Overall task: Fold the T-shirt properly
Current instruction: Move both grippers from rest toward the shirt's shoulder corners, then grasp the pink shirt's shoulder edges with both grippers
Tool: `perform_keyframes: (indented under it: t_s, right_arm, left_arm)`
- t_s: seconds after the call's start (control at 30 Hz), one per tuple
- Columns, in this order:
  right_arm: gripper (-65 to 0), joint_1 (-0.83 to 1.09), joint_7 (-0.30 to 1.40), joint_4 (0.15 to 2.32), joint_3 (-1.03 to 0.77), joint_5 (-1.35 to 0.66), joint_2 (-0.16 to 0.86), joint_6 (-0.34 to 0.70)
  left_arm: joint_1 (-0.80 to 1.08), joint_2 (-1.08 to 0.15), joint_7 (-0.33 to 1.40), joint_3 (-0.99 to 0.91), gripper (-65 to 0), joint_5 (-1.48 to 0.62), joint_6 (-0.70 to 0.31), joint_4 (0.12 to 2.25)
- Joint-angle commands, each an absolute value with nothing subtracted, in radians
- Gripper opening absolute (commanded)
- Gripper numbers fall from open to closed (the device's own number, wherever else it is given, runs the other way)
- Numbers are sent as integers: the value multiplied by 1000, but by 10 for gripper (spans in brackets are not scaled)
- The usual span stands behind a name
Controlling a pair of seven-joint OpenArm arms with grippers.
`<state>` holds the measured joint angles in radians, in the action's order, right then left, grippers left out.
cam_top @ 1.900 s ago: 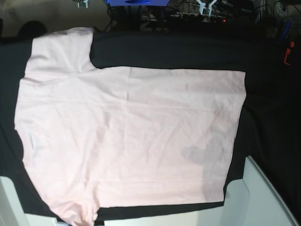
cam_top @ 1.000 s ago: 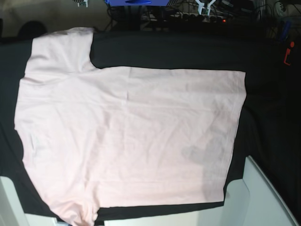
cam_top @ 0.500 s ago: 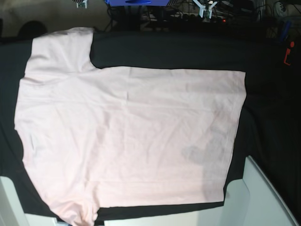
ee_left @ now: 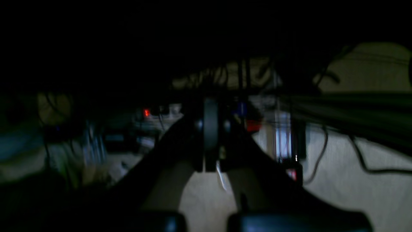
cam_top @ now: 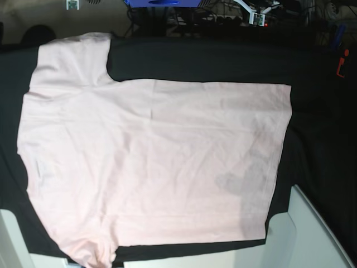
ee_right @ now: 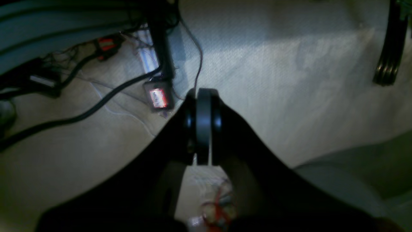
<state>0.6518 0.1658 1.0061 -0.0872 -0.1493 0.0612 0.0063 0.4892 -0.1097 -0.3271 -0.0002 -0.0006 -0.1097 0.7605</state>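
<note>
The pale pink T-shirt [cam_top: 150,162] lies flat, plain side up, on the black table cloth [cam_top: 223,61], with its sleeves at the left and its hem at the right. A faint grey print shows through near the hem. Only small parts of both arms peek in at the top edge: my left gripper [cam_top: 255,15] at the upper right and my right gripper [cam_top: 72,4] at the upper left, both well away from the shirt. In the wrist views, the left gripper [ee_left: 210,122] and the right gripper [ee_right: 203,122] are shut with nothing between their fingers, over floor and cables.
White blocks stand at the front right [cam_top: 301,234] and front left [cam_top: 11,240] corners. A blue object [cam_top: 162,3] and cables sit behind the table. A small red item [cam_top: 341,64] lies at the far right. A black cable [ee_right: 80,112] crosses the floor.
The shirt has not moved. At the top edge, the left gripper's tip has shifted right and the right gripper's tip has shifted left.
</note>
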Motion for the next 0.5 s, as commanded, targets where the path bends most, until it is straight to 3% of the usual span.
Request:
perform_keyframes:
  t_s: [0.0, 0.2, 0.47]
  right_arm:
    - [-650, 674, 171, 1075, -133, -148, 65, -5]
    - [-650, 731, 295, 1386, -265, -148, 36, -4]
    - [-650, 736, 325, 1699, -357, -148, 35, -4]
  left_arm:
    - [515, -114, -341, -2, -650, -1, -111, 812]
    - [601, -114, -337, -12, -650, -2, -111, 1050]
    - [642, -108, -334, -209, -650, -1, -111, 1267]
